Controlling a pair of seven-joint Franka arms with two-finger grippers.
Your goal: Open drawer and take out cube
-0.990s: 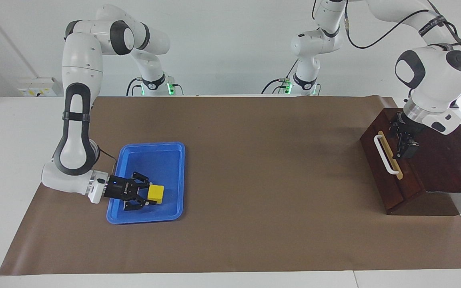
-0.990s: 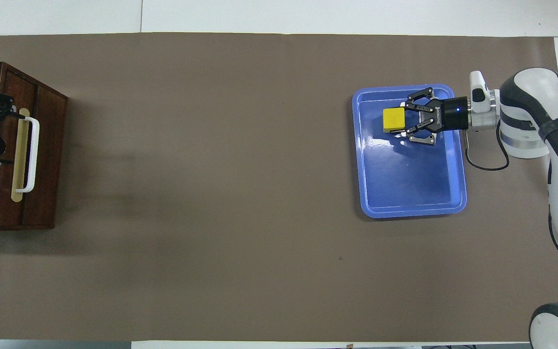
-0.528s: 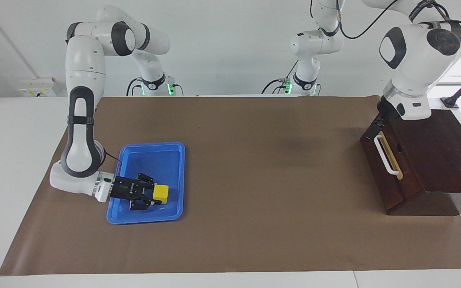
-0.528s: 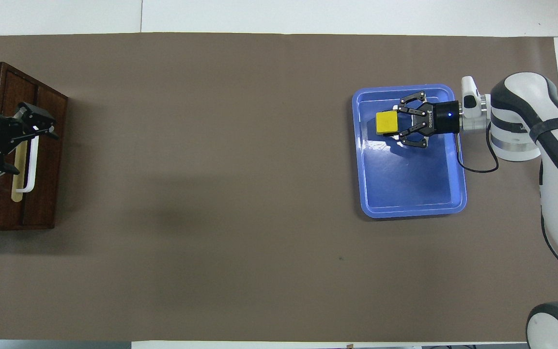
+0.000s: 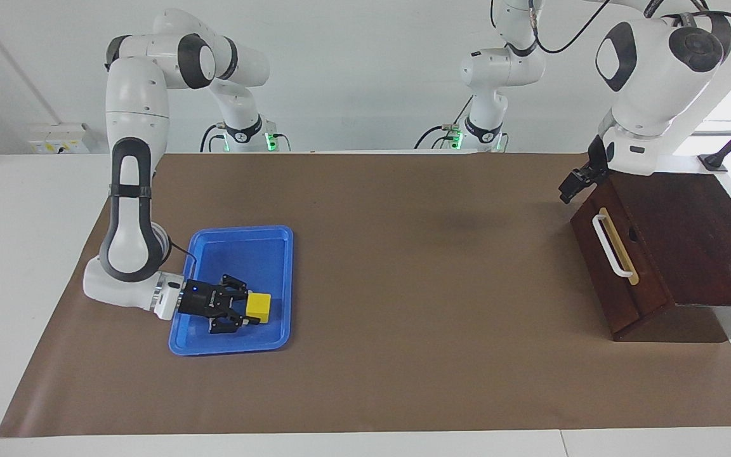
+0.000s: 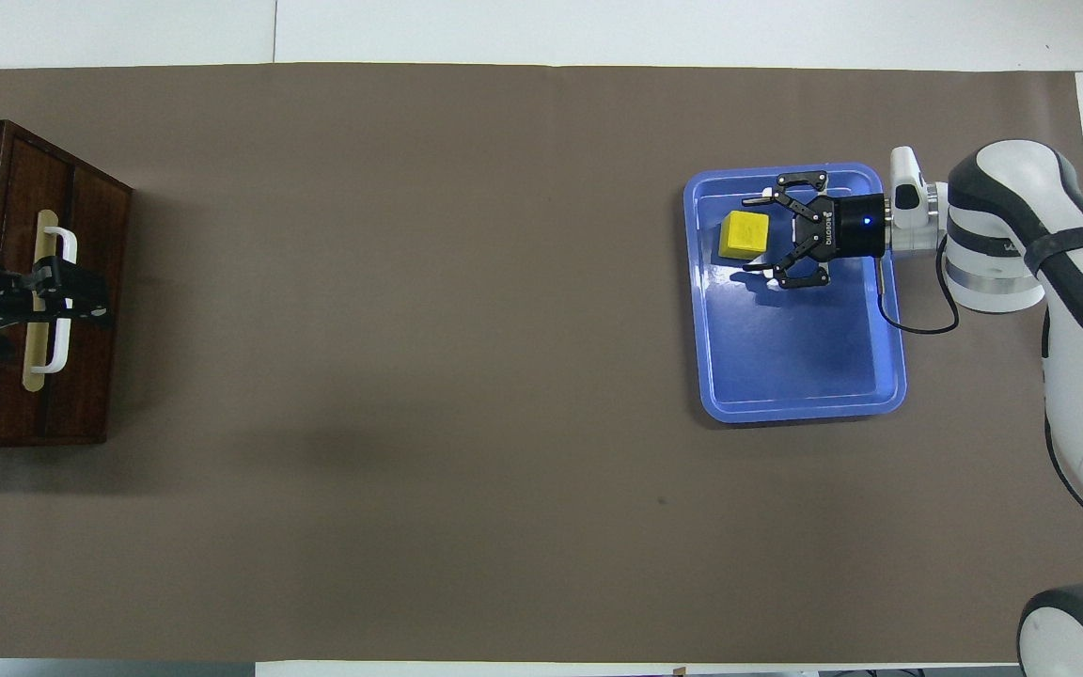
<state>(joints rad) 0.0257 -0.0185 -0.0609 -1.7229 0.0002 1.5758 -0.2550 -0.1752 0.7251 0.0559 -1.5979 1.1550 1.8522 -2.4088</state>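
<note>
The yellow cube [image 5: 258, 306] lies in the blue tray [image 5: 238, 230] toward the right arm's end of the table; it also shows in the overhead view [image 6: 745, 235]. My right gripper [image 5: 249, 309] is low in the tray and open, its fingertips [image 6: 765, 196] spread wider than the cube and apart from it. The drawer [image 5: 616, 279] is shut in its dark wooden box [image 5: 695, 241] at the left arm's end, its white handle [image 5: 613, 246] free. My left gripper [image 5: 573, 184] is up in the air over the drawer front [image 6: 90, 235].
A brown mat [image 5: 416, 266] covers the table. The blue tray [image 6: 795, 414] holds only the cube. The right arm's elbow [image 5: 127, 254] is raised high above the table.
My right gripper opened low in the tray, letting the cube go. My left gripper rose off the box top and swung out over the drawer front.
</note>
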